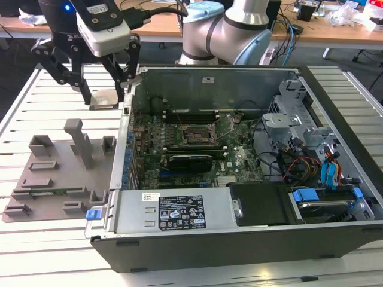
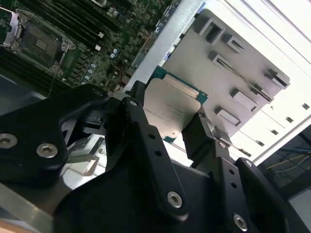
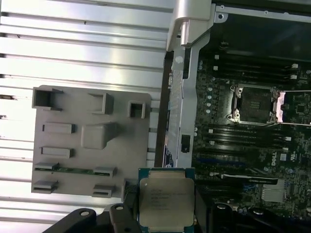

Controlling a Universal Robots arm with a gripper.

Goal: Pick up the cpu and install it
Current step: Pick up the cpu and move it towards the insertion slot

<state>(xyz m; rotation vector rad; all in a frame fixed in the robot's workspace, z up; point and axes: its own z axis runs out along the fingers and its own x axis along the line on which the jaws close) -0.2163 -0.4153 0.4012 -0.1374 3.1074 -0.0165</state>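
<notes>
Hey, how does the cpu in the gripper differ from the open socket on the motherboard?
The cpu has a pale silver top with a green edge; the socket is dark within a metal frame. The cpu is clamped in the gripper outside the case; the socket sits on the motherboard, its cover flipped open. Both are roughly square.

White slatted table; cluttered wooden desks behind; dark floor
</notes>
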